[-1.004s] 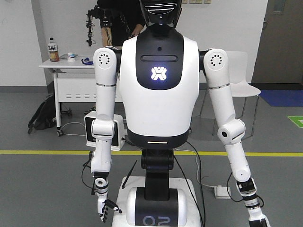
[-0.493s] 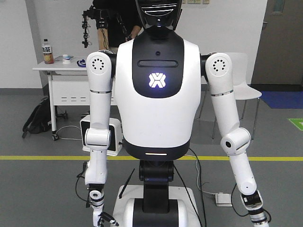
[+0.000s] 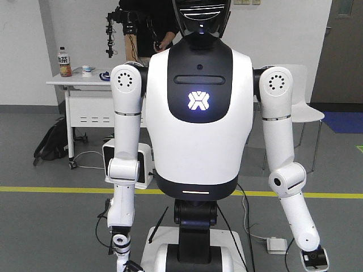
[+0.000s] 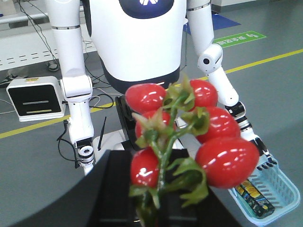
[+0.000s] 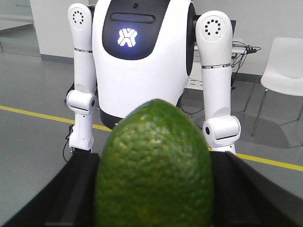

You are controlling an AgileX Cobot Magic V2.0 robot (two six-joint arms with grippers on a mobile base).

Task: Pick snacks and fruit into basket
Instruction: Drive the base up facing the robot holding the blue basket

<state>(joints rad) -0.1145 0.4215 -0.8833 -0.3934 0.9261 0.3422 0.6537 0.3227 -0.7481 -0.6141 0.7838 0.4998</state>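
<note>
The left gripper point(image 4: 161, 208) pinched a cherry tomato cluster point(image 4: 189, 137) between its jaws. The right gripper point(image 5: 151, 198) clamped a green lime point(image 5: 154, 170). The blue basket point(image 4: 265, 189) lay right of the tomatoes, holding a dark box point(image 4: 253, 196).

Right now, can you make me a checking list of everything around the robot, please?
Surface: grey floor with a yellow line; no worktop seen.
Job's things: tomato bunch and green fruit held up; light blue basket, dark box inside, by the white humanoid's hand.
Clutter: white table with bottle; black bag; white box unit.
Grippers: left gripper shut on tomato bunch; right gripper shut on green fruit.
Cables: loose cables on floor near power strip.
Surroundings: person behind humanoid; white chair.
</note>
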